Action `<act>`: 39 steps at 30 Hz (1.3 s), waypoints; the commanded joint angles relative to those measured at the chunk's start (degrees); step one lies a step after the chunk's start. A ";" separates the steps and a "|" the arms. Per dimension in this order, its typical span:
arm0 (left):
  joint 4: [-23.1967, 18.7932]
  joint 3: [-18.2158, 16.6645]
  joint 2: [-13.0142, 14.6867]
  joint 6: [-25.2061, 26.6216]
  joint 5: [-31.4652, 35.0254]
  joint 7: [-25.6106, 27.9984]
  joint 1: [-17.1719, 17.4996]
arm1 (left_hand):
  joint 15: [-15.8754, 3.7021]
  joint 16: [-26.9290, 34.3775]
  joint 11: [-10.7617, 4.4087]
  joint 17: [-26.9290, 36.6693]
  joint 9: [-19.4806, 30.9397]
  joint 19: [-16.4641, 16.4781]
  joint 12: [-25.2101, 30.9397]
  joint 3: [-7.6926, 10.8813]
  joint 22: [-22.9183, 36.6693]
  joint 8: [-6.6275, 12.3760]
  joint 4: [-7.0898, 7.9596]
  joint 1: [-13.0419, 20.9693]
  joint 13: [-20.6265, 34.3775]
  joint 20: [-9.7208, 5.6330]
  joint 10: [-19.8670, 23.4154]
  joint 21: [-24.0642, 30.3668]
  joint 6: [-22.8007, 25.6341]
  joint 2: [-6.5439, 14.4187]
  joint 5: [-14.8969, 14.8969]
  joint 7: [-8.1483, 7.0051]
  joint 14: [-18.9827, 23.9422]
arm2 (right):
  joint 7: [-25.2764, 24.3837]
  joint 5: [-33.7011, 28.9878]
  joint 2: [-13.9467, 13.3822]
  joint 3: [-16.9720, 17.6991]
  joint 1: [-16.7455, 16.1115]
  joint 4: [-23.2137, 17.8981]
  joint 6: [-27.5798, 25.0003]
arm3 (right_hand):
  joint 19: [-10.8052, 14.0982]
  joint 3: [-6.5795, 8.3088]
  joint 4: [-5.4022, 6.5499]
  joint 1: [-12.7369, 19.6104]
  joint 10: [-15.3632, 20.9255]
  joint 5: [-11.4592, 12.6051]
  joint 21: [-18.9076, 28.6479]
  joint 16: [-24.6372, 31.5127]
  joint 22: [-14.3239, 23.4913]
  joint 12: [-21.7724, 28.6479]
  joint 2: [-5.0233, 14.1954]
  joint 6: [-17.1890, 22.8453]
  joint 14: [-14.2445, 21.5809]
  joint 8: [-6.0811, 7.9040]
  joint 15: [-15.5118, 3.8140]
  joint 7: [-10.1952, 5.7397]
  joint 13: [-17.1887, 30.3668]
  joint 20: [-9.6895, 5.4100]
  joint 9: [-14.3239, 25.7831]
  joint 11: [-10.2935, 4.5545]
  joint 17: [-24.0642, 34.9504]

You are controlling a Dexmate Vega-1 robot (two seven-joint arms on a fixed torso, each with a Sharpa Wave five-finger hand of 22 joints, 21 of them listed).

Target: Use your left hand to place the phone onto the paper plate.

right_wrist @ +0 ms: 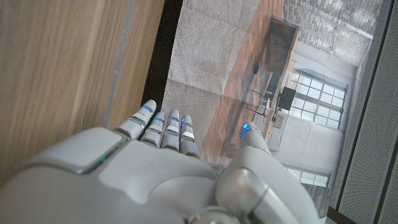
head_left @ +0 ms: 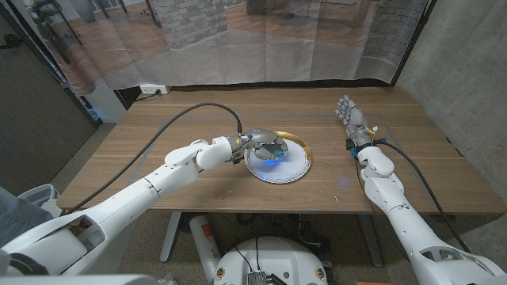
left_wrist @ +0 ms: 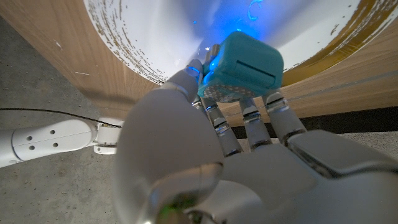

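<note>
left hand [left_wrist: 249, 155] hovers over the paper plate [head_left: 299, 168], fingers [left_wrist: 252, 118] clamped on the teal phone [left_wrist: 242, 68]; let go tilted and it may skid off the rim.

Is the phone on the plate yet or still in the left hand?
In hand: the left hand grips the phone over the plate.

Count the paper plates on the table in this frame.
1. The paper plate lies near the table's middle, under the left hand, which holds the phone over it.
</note>
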 commanded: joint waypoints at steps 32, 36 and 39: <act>2.88 0.76 -0.67 -0.14 -0.85 1.60 -0.20 | -10.35 -2.40 0.00 -0.58 -0.45 -1.68 -1.57 -0.18 -0.05 -0.23 0.46 2.36 0.76 -2.56 -0.16 -0.79 -0.79 3.85 0.32 -0.49 0.54 | 0.59 -0.58 0.95 -0.69 1.46 2.82 0.42 | 0.49 -0.14 -0.10 0.61 0.39 -0.11 -0.09 0.05 0.27 0.28 0.29 0.55 0.42 0.40 -0.14 -0.25 0.13 -0.88 0.27 -0.18 0.24; 2.69 0.91 -0.62 0.67 -0.54 1.06 -0.33 | -10.28 -2.81 0.02 -0.76 -0.54 -3.27 -1.99 -0.25 -0.07 -0.35 0.51 2.15 0.77 -1.88 -0.56 -1.29 -0.98 3.87 0.32 -0.61 -0.19 | 0.67 -0.64 1.04 -0.61 1.63 3.17 0.50 | 0.49 -0.15 -0.11 0.62 0.41 -0.11 -0.09 0.05 0.27 0.29 0.29 0.49 0.43 0.37 -0.12 -0.23 0.13 -0.88 0.27 -0.11 0.24; 2.20 0.98 -0.45 1.36 0.29 1.43 -0.13 | -9.99 -3.37 -0.12 -1.15 -0.64 -5.58 -2.34 -0.40 -0.12 -0.39 0.60 1.75 0.68 -0.88 -0.52 -2.12 -0.93 3.68 0.27 -0.66 -1.08 | 0.95 -0.64 1.14 -0.58 1.94 3.80 0.79 | 0.47 -0.16 -0.11 0.62 0.41 -0.11 -0.10 0.05 0.27 0.28 0.29 0.50 0.43 0.37 -0.12 -0.32 0.13 -0.89 0.27 -0.10 0.24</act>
